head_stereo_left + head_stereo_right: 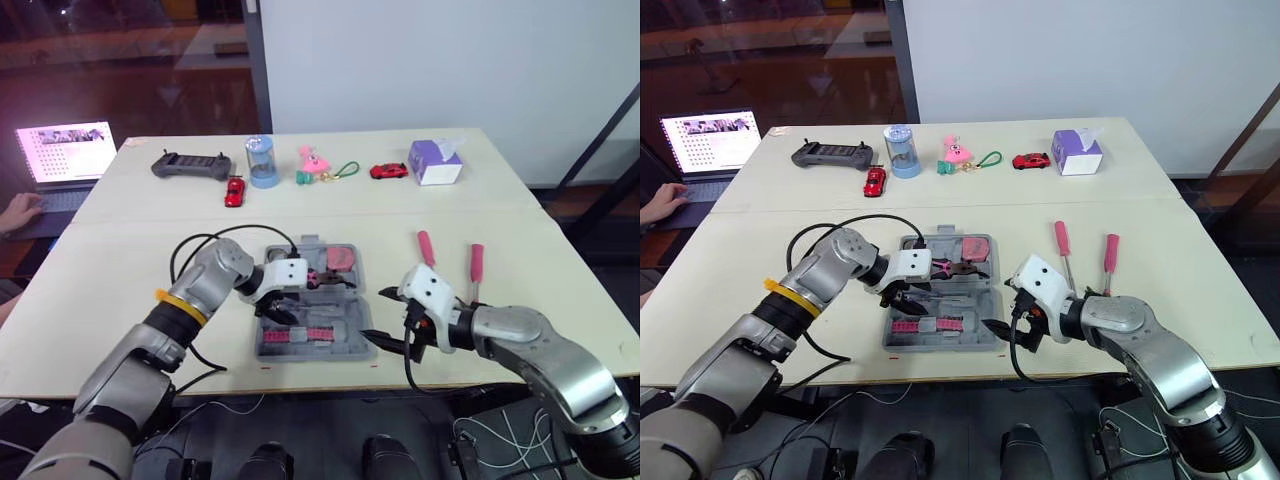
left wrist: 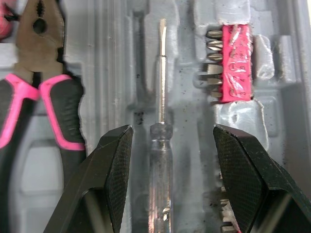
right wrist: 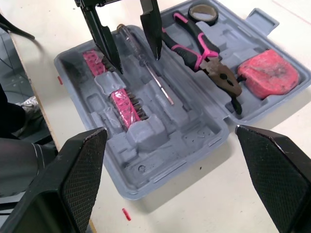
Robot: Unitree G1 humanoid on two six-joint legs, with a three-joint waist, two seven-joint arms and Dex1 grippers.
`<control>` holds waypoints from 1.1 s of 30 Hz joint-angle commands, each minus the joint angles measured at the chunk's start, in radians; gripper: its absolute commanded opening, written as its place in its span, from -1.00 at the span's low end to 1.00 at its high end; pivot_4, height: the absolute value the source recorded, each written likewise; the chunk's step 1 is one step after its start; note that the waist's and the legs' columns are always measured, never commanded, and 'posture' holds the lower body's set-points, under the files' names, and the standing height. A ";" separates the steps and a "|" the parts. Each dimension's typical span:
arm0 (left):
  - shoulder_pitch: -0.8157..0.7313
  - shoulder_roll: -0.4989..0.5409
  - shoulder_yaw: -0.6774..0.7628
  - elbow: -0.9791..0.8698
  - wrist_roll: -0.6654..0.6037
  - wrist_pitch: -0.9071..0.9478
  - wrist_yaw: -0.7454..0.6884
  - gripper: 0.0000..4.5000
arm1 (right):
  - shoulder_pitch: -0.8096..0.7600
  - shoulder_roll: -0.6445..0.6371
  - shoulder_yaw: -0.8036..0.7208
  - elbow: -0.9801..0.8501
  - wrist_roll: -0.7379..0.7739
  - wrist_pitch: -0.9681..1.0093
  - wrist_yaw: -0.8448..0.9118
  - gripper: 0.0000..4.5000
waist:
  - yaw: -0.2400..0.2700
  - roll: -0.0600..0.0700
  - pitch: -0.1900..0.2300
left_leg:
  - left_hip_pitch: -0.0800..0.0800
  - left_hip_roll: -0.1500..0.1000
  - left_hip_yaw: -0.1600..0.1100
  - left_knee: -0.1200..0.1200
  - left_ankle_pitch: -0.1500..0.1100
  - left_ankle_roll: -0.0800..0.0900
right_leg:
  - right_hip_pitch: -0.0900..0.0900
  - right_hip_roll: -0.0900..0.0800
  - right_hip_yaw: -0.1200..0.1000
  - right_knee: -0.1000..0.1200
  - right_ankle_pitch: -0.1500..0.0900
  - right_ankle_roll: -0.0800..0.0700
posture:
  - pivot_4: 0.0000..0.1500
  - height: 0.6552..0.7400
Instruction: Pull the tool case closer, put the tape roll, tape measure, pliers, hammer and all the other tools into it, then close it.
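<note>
Because the clear-handled screwdriver (image 2: pixel 161 126) lies in a moulded slot of the open tool case (image 1: pixel 975 335), the left end effector (image 2: pixel 171 133) hangs over it empty, one finger spread to each side of the handle. The case sits near the worktop's (image 1: pixel 120 300) front edge, with the pliers (image 3: pixel 204 53), tape roll (image 3: pixel 203 13) and tape measure (image 3: pixel 269 73) seated in their recesses. The right end effector (image 3: pixel 170 138), wide open and empty, waits at the case's right side, probably to fetch the two pink-handled screwdrivers (image 1: pixel 426 248) lying outside it.

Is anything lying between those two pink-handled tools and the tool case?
No, nothing lies on the table between the pink-handled tools and the case. Just the right gripper, fingers open, hovers by the case's right edge.
</note>
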 commanded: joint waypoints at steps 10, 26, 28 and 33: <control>-0.019 0.002 0.022 0.037 0.004 -0.026 0.014 -0.15 | -0.007 0.004 -0.027 -0.047 0.015 -0.002 -0.006 1.00 | 0.000 0.000 0.000 | 0.000 0.000 0.000 0.000 0.000 0.000 | 0.000 0.000 0.000 0.001 0.000 0.000 | 1.00 1.00; -0.038 0.054 0.111 -0.112 -0.080 0.102 -0.034 -0.98 | -0.009 0.003 -0.022 -0.041 0.012 -0.010 0.003 1.00 | -0.002 0.000 0.000 | 0.000 0.000 0.000 0.000 0.000 0.000 | 0.000 0.000 0.000 0.000 0.000 0.000 | 1.00 1.00; -0.034 0.088 0.167 -0.199 -0.133 0.228 -0.050 -0.98 | -0.007 0.002 -0.021 -0.042 0.012 -0.012 0.005 1.00 | -0.003 0.000 0.000 | 0.000 0.000 0.000 0.000 0.000 0.000 | 0.000 0.000 0.000 0.001 0.000 0.000 | 1.00 1.00; 0.064 0.200 0.343 -0.379 -0.218 0.618 0.060 -0.98 | -0.004 -0.001 -0.025 -0.051 0.013 -0.011 0.008 1.00 | -0.014 0.001 -0.001 | 0.000 0.000 0.000 0.000 0.000 0.000 | -0.001 0.000 0.000 0.001 0.000 0.000 | 1.00 1.00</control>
